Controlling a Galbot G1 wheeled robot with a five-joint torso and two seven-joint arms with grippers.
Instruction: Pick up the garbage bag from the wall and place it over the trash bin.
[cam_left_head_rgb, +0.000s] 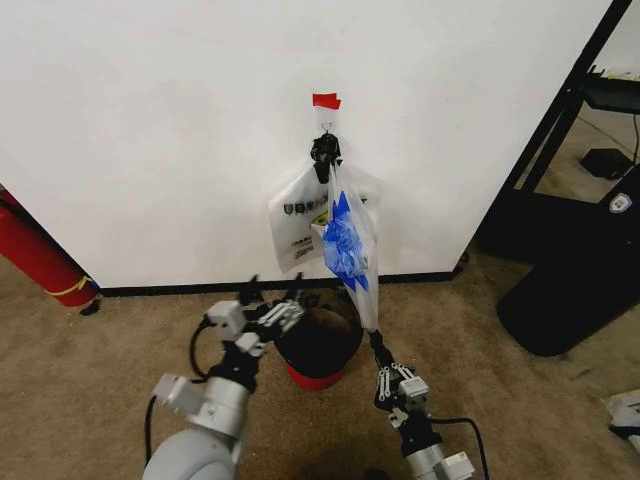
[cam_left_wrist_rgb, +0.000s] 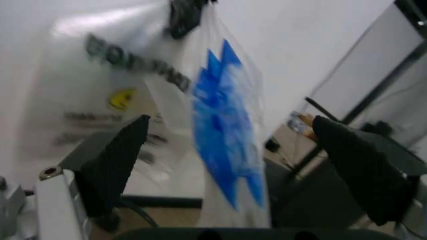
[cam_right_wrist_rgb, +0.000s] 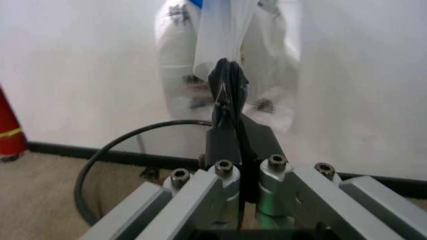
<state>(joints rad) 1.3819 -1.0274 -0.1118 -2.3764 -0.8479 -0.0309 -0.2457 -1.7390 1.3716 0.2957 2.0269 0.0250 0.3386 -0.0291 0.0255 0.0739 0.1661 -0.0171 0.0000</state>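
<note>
- Garbage bag (cam_left_head_rgb: 345, 240) hung from a small hook (cam_left_head_rgb: 325, 127) at the upper centre of the head view, against the white wall (cam_left_head_rgb: 160, 130), beneath a red tape piece (cam_left_head_rgb: 326, 101); its blue tape patches faced the camera.
- Lower tip of the bag was drawn down and to the right, stretched taut.
- Right gripper (cam_left_head_rgb: 378, 343), at lower centre right, had its jaws pinched together on that lower tip; the right wrist view showed the plastic clamped between the dark fingers (cam_right_wrist_rgb: 229, 90).
- Left gripper (cam_left_head_rgb: 268, 296), at lower centre left, stood just above the trash bin (cam_left_head_rgb: 320, 345) with jaws spread wide and holding nothing; the bag (cam_left_wrist_rgb: 200, 125) lay beyond the parted fingers (cam_left_wrist_rgb: 117, 160) in the left wrist view.
- Trash bin, black with a red base, sat on the carpet below the bag, near the black baseboard (cam_left_head_rgb: 180, 289).
- Red cylinder (cam_left_head_rgb: 35, 255) leaned at the left edge.
</note>
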